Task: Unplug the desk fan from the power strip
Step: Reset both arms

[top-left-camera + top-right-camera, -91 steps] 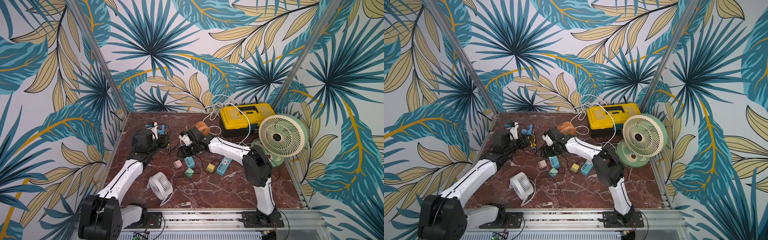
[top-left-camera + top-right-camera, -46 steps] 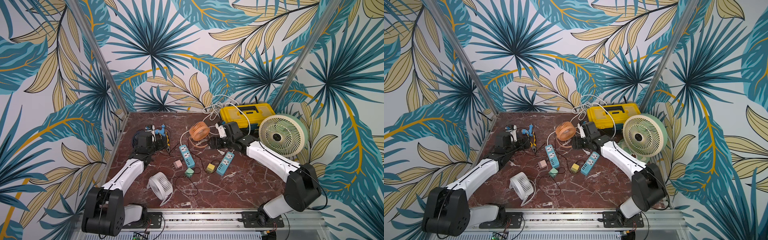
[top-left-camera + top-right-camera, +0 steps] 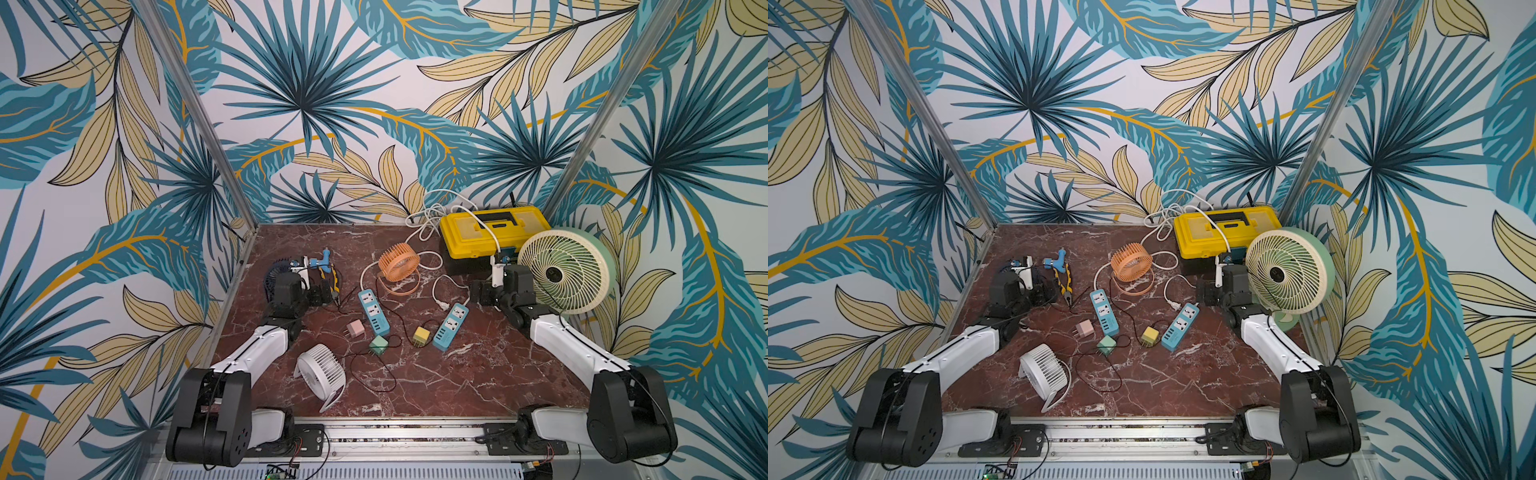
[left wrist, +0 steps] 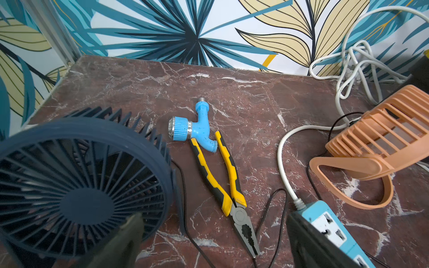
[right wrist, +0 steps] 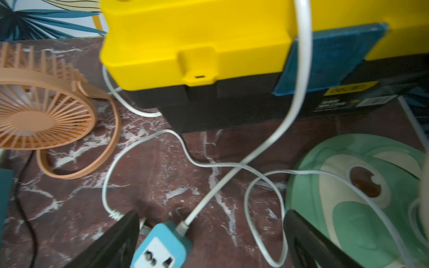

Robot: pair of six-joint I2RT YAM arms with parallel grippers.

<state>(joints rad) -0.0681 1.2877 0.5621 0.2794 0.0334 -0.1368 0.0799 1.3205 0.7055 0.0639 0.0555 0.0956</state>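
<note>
Two tools stand wide open and empty-handed over the marble bench, the left tool (image 3: 322,294) at about 10 o'clock by the navy fan (image 4: 81,181), the right tool (image 3: 478,293) at about 2 o'clock in front of the green desk fan (image 3: 563,270). That fan's thin white lead loops across the bench from its base. Its plug (image 3: 442,305) lies flat just beside the far end of the right power strip (image 3: 451,326), out of any socket. The left power strip (image 3: 373,311) sits near the centre, and the large sockets of both strips look bare in both top views. Three cube adapters, pink (image 3: 355,329), green (image 3: 378,344) and yellow (image 3: 422,336), lie loose at about 6 o'clock of the strips, also unplugged.

The pull itself appears finished, and this moment reads as the release after it. The next move probably calls for little more than lifting both arms clear without snagging the white lead or the black wires trailing from the orange fan (image 3: 398,262). Whether the strips' small end ports are all empty is too fine to tell.
</note>
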